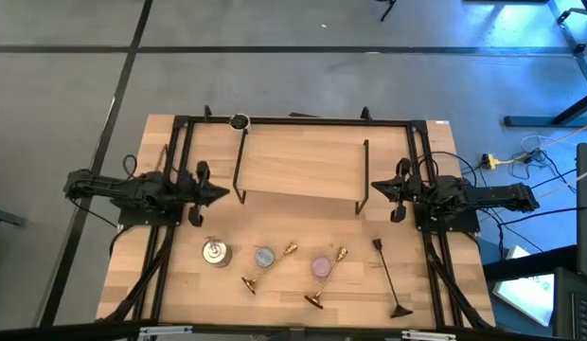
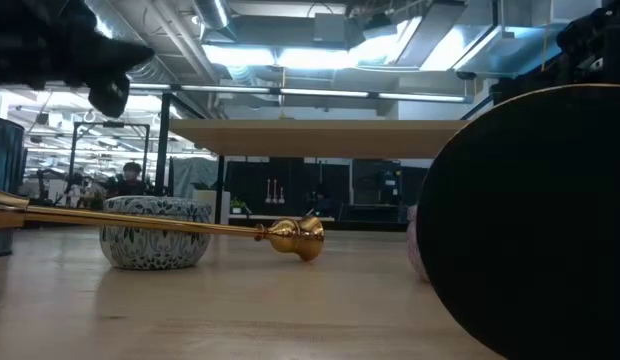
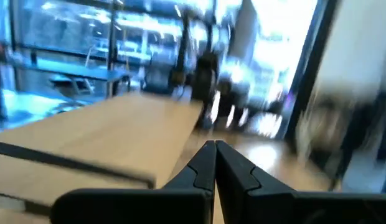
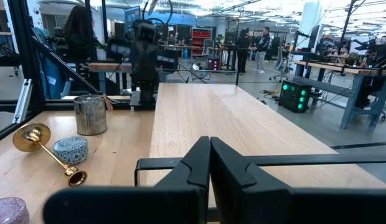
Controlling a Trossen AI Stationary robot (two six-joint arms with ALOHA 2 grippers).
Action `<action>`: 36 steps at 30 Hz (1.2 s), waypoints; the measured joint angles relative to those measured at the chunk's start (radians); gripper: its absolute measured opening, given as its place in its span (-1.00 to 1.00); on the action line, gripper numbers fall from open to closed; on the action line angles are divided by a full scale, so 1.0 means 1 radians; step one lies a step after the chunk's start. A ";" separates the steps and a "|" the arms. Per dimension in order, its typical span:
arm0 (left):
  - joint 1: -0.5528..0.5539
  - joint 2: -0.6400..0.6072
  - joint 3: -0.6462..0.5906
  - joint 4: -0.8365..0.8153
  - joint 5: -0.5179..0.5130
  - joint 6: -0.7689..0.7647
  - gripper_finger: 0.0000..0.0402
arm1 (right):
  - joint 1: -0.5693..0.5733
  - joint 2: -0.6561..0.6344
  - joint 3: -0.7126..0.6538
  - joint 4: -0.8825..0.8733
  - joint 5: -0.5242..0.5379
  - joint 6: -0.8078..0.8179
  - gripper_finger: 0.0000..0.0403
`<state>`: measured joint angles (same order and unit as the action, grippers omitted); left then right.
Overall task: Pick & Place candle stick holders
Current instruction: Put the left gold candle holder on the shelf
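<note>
Brass gleams on both candle stick holders, which lie tipped over on the wooden table rather than standing. One candle stick holder lies slantwise on the front part of the table, its round base toward the front edge and its small cup pointing back toward the raised wooden shelf. The other candle stick holder lies beside it at the same slant, nearer the right arm. Neither is touched by a gripper.

A small blue-grey candle sits just beside the stem of the first holder, and a pink candle just beside the stem of the second. A squat silver tin stands further toward the left arm's side. A slim black candlestick lies on the right arm's side of the table, well apart from the brass pair.

From the left gripper, the holders lie forward and inward, well apart from it; its fingers are pressed together on nothing, and it hovers beside the shelf's left leg. From the right gripper, they lie forward and inward too, well clear; its fingers are also together and empty, beside the shelf's right leg. In the right wrist view the first holder rests against the blue-grey candle, with the tin behind.
</note>
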<state>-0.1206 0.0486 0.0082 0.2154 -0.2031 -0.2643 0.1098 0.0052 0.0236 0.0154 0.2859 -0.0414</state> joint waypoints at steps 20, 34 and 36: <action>-0.003 0.575 0.395 0.373 0.238 0.154 -0.99 | 0.000 0.000 0.000 0.000 0.000 0.000 -0.93; -0.038 1.001 0.708 0.287 0.557 0.016 -0.99 | -0.003 0.000 0.000 0.048 0.001 -0.117 -0.93; -0.079 1.036 0.735 0.278 0.614 0.035 -0.99 | -0.004 0.000 0.000 0.098 0.001 -0.190 -0.93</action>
<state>-0.2000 1.0845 0.7428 0.4934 0.4114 -0.2296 0.1062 0.0055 0.0238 0.1134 0.2867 -0.2318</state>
